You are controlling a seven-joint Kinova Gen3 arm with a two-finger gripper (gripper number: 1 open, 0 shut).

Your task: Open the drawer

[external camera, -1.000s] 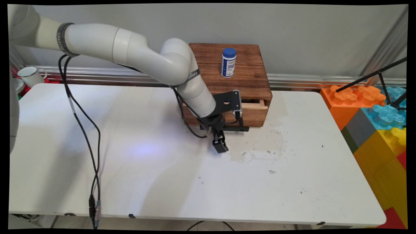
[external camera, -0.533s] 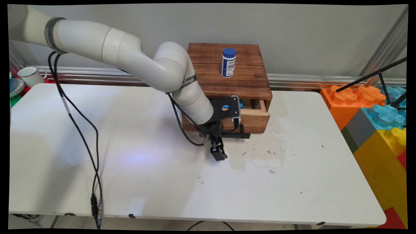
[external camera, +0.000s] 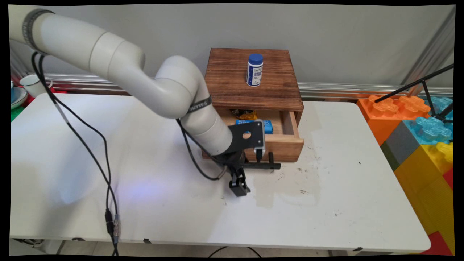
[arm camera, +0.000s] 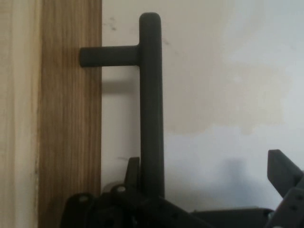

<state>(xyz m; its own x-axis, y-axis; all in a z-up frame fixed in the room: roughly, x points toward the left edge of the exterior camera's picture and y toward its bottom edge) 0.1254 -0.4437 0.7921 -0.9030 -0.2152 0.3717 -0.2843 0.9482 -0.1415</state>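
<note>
Tool (external camera: 239, 186) spread at the black handle (external camera: 268, 166) of the open drawer (external camera: 286, 145)

The drawer stands out from the front of the wooden box (external camera: 253, 90) on the table (external camera: 326, 203), showing a blue packet (external camera: 269, 126) and a yellowish one (external camera: 246, 115) inside. In the hand view the tool (arm camera: 209, 166) is released: one finger (arm camera: 133, 167) sits between the drawer front and the handle bar (arm camera: 151, 104), apparently hooking it, the other well apart. A blue-capped bottle (external camera: 255, 70) stands upright on top of the box.
</note>
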